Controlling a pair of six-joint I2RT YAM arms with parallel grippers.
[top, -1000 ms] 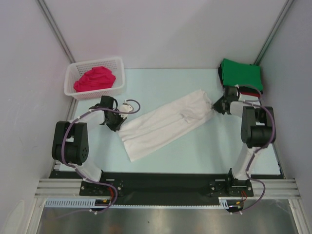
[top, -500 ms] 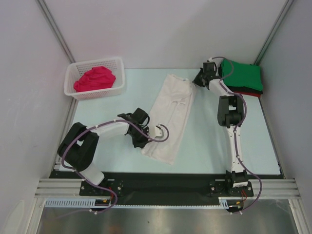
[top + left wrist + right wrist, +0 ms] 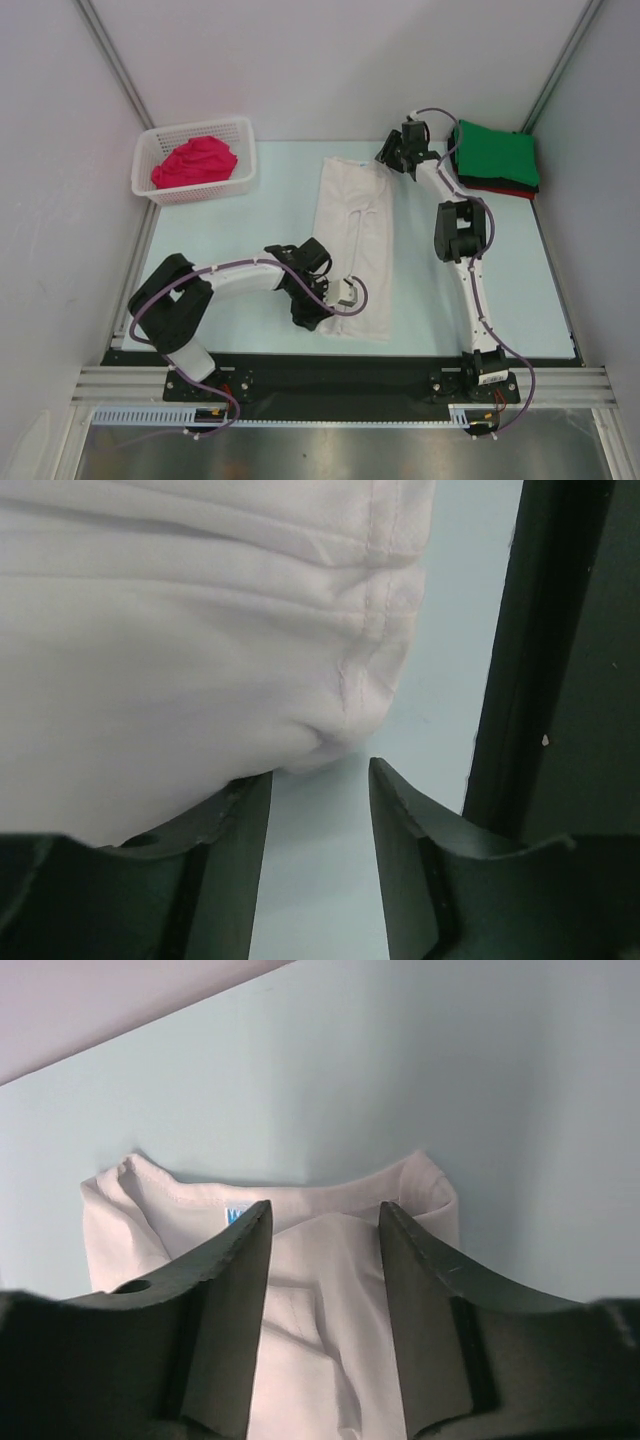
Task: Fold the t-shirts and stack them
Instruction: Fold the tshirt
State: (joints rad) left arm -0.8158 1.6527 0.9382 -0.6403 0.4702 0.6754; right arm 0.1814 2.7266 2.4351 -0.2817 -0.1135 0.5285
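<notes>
A white t-shirt [image 3: 355, 240] lies folded into a long strip down the middle of the table, collar at the far end. My left gripper [image 3: 312, 316] is at its near left corner. In the left wrist view it [image 3: 320, 770] is open, bare table shows between the fingers, and the shirt's hem corner [image 3: 180, 630] rests just past the left fingertip. My right gripper [image 3: 388, 155] hovers open over the collar [image 3: 320, 1300], gripping nothing. A green t-shirt [image 3: 497, 155] tops a stack at the far right, with red and dark ones [image 3: 500, 190] under it. A magenta-red t-shirt [image 3: 195, 162] lies in the basket.
The white lattice basket [image 3: 195, 128] stands at the far left corner. The black base rail [image 3: 570, 680] runs along the near table edge, close to my left gripper. Grey walls close in the table on three sides.
Both arms swung the white shirt round from a slant to lie far-to-near. Both grippers, shut on its ends before, have opened and let go.
</notes>
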